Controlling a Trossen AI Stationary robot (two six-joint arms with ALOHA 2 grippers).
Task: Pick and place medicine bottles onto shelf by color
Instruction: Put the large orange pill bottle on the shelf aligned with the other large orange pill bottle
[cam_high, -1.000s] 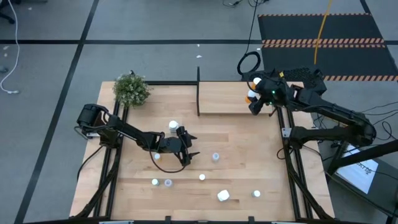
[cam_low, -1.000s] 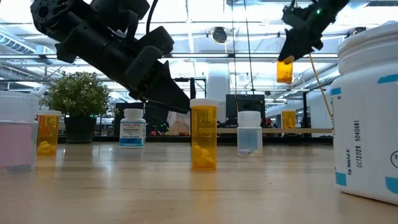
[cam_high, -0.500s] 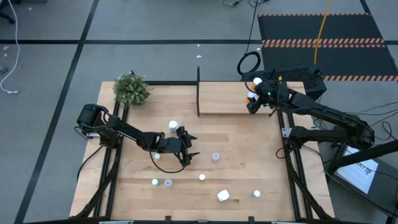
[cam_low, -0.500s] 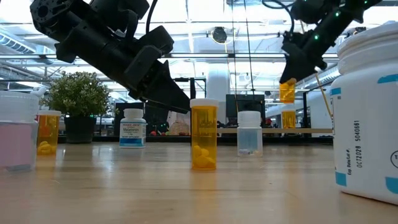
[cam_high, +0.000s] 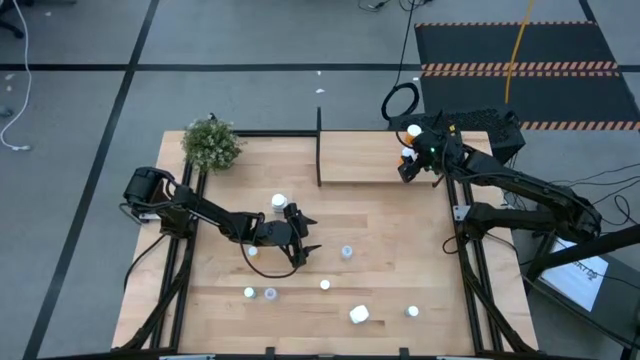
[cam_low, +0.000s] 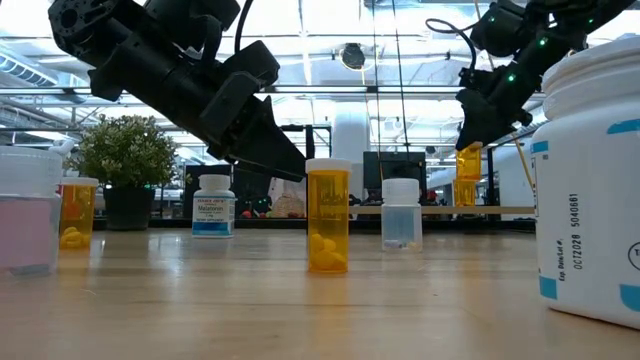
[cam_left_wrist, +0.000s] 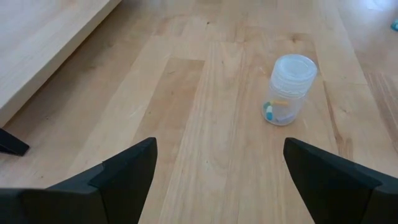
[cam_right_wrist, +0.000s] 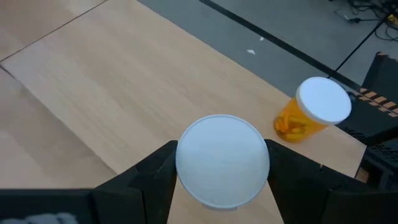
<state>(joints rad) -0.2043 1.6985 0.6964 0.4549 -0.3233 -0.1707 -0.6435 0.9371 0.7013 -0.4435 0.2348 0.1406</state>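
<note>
Landmark: shelf (cam_high: 365, 158), raised light-wood board at the table's far edge, black post (cam_high: 319, 145) at its left end.

- Right gripper (cam_high: 405, 165): above the shelf's right end, fingers clamped on an orange bottle (cam_low: 467, 176) with a white cap (cam_right_wrist: 222, 160), held low over the board.
- Second orange bottle (cam_right_wrist: 309, 112): standing on the shelf's right end, just beside the held one.
- Left gripper (cam_high: 310, 248): well in front of the shelf, low over the table, fingers spread wide, holding nothing.
- Clear bottle (cam_left_wrist: 287, 89): on the table in front of the shelf, just ahead of the left gripper, capsules inside.
- White bottle (cam_high: 279, 203): in front of the shelf's left end.
- Plant (cam_high: 212, 144): left of the shelf.
</note>
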